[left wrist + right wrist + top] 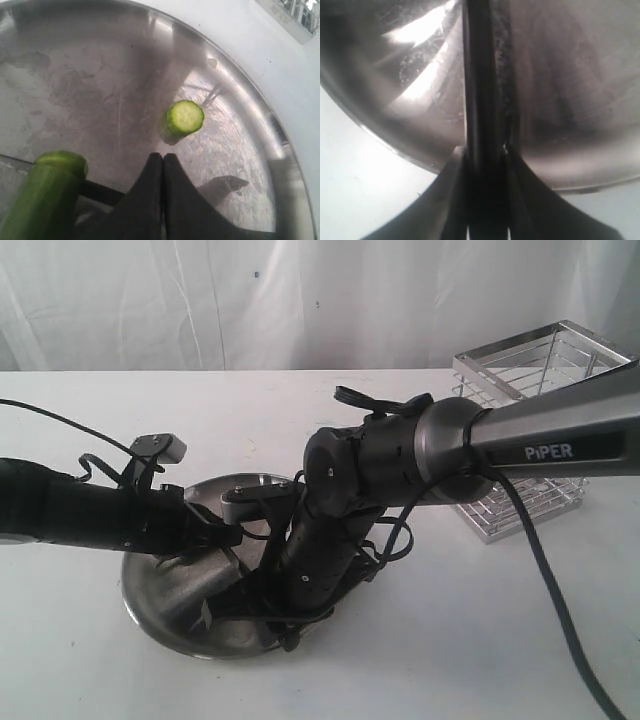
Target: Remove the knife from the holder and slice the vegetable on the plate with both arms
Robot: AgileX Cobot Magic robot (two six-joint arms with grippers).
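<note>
Two pieces of the vegetable (pixel 47 195) lie on the plate (pixel 260 115): a long piece and, towards the far right rim, a round slice (pixel 184 118), apart. The left gripper (pixel 163 156) hangs above, jaws pressed together on nothing. The right gripper (pixel 485 152) clamps the knife (pixel 480 75). "PiPER" marks the right arm (pixel 549 451). Both arms cover the plate's middle; the holder (pixel 530 390) stands far right.

Two black robot arms, left arm (pixel 90 510) and right arm (pixel 400 450), with two claws: left claw (pixel 163 159), right claw (pixel 485 150). One slim dark knife (pixel 480 75) within the right claw. One round stainless-steel plate (pixel 100 75). Two green vegetable pieces: round slice (pixel 184 117) ahead of the left claw, long piece (pixel 45 197) beside it. One square chrome-wire holder (pixel 540 370).
</note>
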